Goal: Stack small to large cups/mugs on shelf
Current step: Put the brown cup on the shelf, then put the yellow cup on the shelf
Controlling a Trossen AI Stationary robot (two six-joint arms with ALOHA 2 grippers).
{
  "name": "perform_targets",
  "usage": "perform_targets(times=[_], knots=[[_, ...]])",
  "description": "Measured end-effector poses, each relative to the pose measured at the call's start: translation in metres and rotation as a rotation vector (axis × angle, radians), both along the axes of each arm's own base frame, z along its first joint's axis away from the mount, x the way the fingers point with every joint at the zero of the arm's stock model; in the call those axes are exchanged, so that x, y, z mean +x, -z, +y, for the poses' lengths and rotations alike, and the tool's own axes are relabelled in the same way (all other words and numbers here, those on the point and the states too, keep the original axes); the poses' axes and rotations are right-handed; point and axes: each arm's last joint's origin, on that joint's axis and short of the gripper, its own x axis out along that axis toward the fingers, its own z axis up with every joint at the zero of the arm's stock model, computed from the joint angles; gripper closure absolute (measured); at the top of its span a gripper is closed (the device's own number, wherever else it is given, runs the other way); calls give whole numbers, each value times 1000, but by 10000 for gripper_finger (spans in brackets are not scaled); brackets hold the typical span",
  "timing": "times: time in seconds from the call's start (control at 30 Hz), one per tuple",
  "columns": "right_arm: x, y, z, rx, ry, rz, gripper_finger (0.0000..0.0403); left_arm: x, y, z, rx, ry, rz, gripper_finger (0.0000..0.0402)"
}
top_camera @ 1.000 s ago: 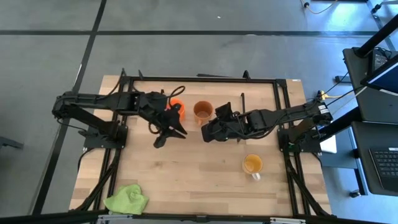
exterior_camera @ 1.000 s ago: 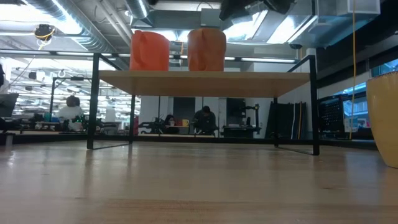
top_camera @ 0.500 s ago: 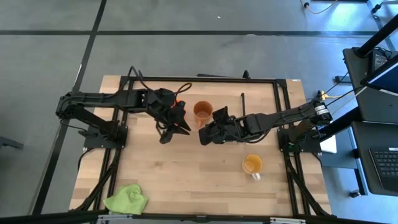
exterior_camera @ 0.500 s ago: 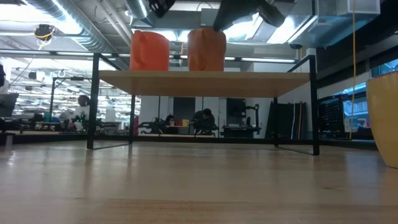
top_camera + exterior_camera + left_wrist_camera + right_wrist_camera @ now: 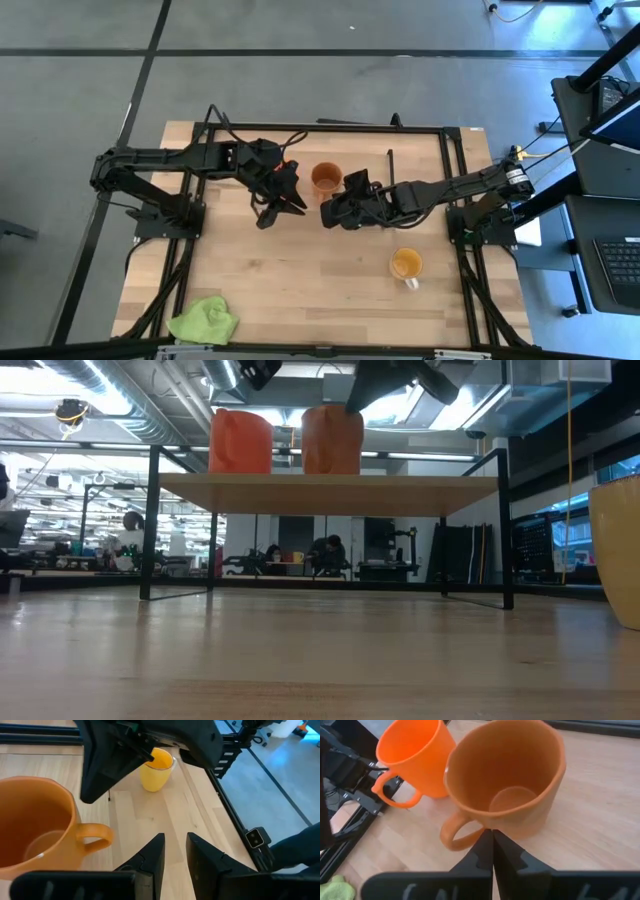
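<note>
On the shelf (image 5: 325,482) stand two mugs on their bases: a bright orange one (image 5: 241,440) and a brown one (image 5: 332,440) to its right. The yellow mug (image 5: 405,264) stands on the tabletop at the near right. My right gripper (image 5: 492,840) is shut, and its tips are just on the near side of the brown mug (image 5: 510,790), by its handle (image 5: 456,832). My left gripper (image 5: 175,852) is open with nothing between its fingers. It hangs over the shelf near the brown mug (image 5: 35,825) and points toward the yellow mug (image 5: 156,767). My right gripper has its shut fingertips (image 5: 490,837) in front of the brown mug's near wall (image 5: 520,827), slanting down from the table's near right. I cannot tell whether they touch the wall.
A lime-green cloth (image 5: 205,320) lies at the near left corner of the tabletop. A black frame (image 5: 320,126) runs around the table. Bare wood lies between the shelf and the near edge. In the low view people sit in the room far behind the shelf.
My left gripper has swung a little toward the table's far right, closer to the brown mug, and then kept still. My right gripper has sunk slightly toward the brown mug. All three mugs stand where they were.
</note>
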Motion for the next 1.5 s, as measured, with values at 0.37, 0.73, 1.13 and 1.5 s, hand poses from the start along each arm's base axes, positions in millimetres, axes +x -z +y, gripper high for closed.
perform_targets(times=[0.37, 0.73, 1.13, 1.5], knots=[[0, 1, -10, -12, 23, 22, 399, 0, 0, 0, 6, 4, -1, 328], [-1, 2, -13, -34, 30, 41, 399, 0, 0, 0, 7, 5, -1, 328], [1, -8, 13, -84, -133, 1, 361, 0, 0, -1, -26, 37, -2, 328], [-4, -91, 46, -425, -402, -110, 344, 2, -1, -18, 14, 1, -11, 328]])
